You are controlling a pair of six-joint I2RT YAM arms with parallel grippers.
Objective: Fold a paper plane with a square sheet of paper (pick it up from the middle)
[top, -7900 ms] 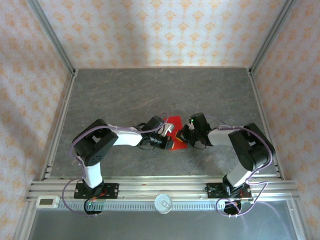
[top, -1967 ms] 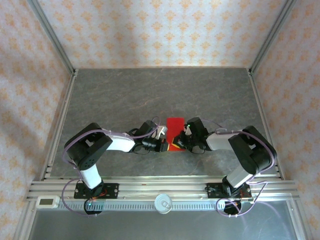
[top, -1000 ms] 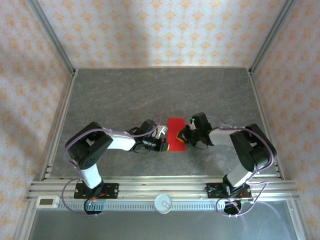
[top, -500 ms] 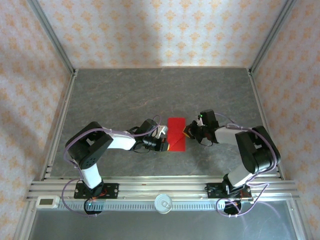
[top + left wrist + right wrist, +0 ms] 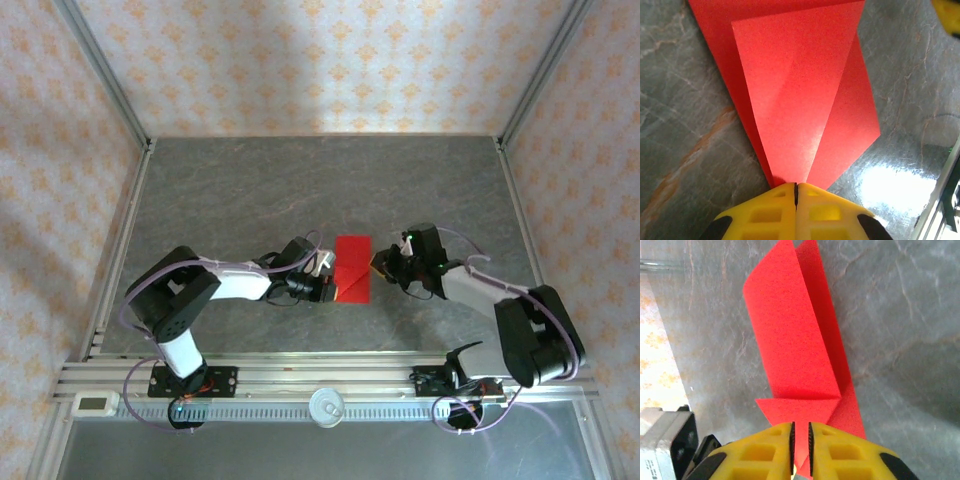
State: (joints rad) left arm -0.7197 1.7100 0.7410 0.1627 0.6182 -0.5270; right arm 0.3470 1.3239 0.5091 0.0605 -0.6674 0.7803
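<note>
Left wrist: left gripper (image 5: 795,189) is sitting with its yellow fingers pressed together, no gap, and is pinching the pointed end of the square sheet of paper (image 5: 800,95) right at the seam. The sheet is fanning out from the tips. A folded triangular flap is lying on top, a wider red layer is showing under it on both sides, and one crease is running up the flap. The paper is resting on the grey marbled table (image 5: 680,125).

Right wrist: right gripper (image 5: 801,429) is showing a narrow slit between its yellow fingers, so they are parted slightly. Red is showing in the slit and a small triangular fold is sitting just at the tips. Can't tell whether the pads are actually touching paper. Beyond the tips a long flap is appearing lifted off the table, with a flatter layer lying beside it on the right.

Top external: the sheet is lying near the table's middle, a bit toward the near edge. It is reading as a narrow rectangle with a diagonal crease across its near part. The left gripper is meeting its near left edge and the right gripper is sitting just beside its right edge. Left arm (image 5: 235,280) and right arm (image 5: 480,290) are reaching inward from their bases, elbows bent. Patterned wallpaper panels (image 5: 320,60) and an aluminium frame (image 5: 100,65) are enclosing the table.
</note>
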